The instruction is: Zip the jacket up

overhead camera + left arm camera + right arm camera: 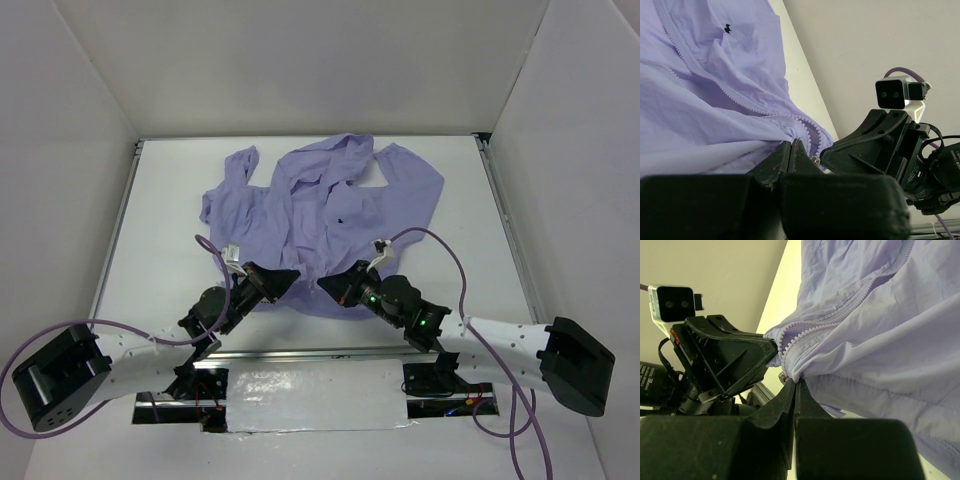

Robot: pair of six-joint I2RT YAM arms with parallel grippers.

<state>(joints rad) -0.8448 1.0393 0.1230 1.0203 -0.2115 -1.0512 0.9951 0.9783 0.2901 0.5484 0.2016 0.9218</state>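
The jacket (330, 215) lies crumpled on the table (170, 200), spread from centre toward 12 o'clock, hood (330, 160) farthest, hem nearest the arms at 6. Both grippers meet at that hem: the left gripper (288, 279) at about 7 o'clock of it and the right gripper (325, 286) at about 5, each pinched tight on a corner of fabric beside the zipper (805, 329). The step looks like mating the two zipper ends. To do it well, hold both corners taut and level, bring the tooth rows parallel, and avoid twisting, since the thin cloth bunches easily. The fabric is light, smooth, lavender and softly creased. The teeth are small moulded beads of the same colour, and a tiny dark chest mark (727, 29) shows on one front panel.
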